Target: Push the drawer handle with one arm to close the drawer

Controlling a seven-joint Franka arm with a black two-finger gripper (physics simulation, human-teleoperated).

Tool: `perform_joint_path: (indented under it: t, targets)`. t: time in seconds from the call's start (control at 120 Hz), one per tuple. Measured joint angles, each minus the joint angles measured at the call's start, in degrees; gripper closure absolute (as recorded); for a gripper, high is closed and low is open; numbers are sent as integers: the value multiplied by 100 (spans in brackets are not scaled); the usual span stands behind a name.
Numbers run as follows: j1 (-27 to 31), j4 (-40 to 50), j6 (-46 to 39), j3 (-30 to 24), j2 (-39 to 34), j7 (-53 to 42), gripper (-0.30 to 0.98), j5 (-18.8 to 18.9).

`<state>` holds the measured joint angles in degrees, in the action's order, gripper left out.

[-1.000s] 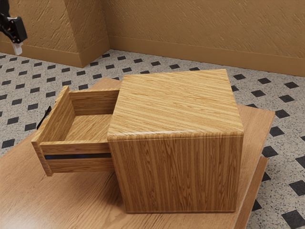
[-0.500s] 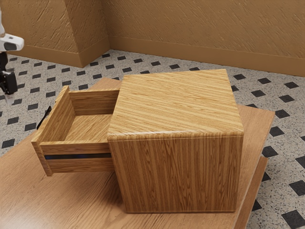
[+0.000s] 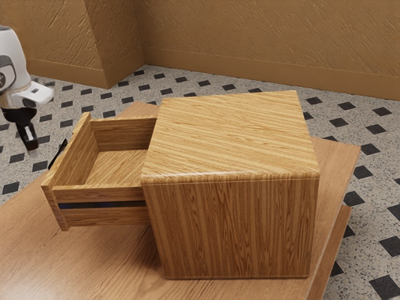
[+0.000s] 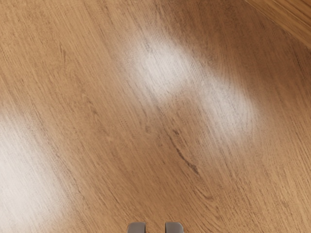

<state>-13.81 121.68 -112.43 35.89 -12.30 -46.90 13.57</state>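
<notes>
The black gripper (image 3: 32, 150) points down just outside the drawer's front, on the exterior view's left, close to the dark handle (image 3: 58, 154); whether they touch I cannot tell. In the wrist view, the gripper (image 4: 155, 228) has two grey fingertips standing apart with bare tabletop visible between them. The drawer (image 3: 70, 164) is pulled well out of the wooden cabinet (image 3: 232, 228), and its inside holds nothing visible. A wooden edge, likely the drawer's, crosses a corner of the wrist view (image 4: 291, 17).
The cabinet stands on a wooden table (image 3: 103, 262), whose surface (image 4: 121, 145) also lies below my hand. Behind the table are a speckled tiled floor with dark diamonds (image 3: 206, 78) and a brown textured wall (image 3: 262, 37).
My arm has come down and then toward the exterior view's right, bringing the gripper nearer the handle. More of the white hand and arm shows. The drawer and cabinet have not moved.
</notes>
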Motion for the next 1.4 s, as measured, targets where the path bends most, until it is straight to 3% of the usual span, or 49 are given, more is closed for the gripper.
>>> perform_joint_path:
  t: [0.175,0.317,0.575,0.908,1.4]
  targets:
    - [-89,398,-1116,48,3,-824,77,-39]
    - [-128,740,-1515,74,-193,-1370,78,-52]
    - [-248,1102,-1429,-9,-710,-2092,78,-3]
    - [-252,1234,-1226,-455,-824,-2644,78,-4]
    - [-598,1287,-1610,-637,-926,-3044,78,-310]
